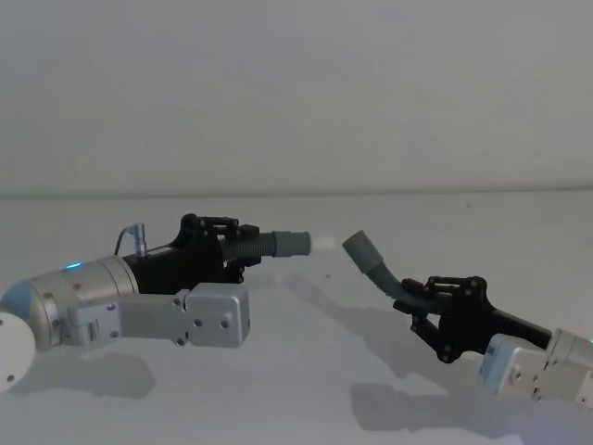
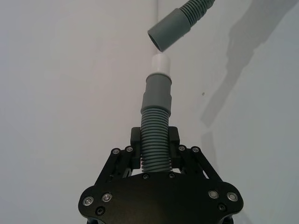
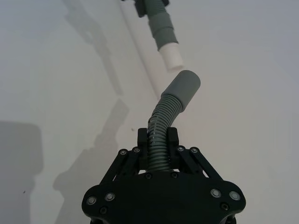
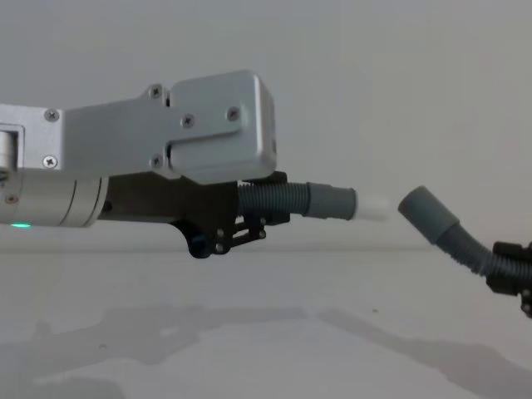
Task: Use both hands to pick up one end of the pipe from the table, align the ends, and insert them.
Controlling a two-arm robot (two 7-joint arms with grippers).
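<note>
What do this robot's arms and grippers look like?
The left gripper and right gripper are matte black plastic linkages with silver screws and short blocky jaws. Both arms are silver-grey metal. The left arm has a boxy screwed wrist housing, a rounded barrel with a small green light and a thin grey cable; the right arm ends in a similar silver block.
</note>
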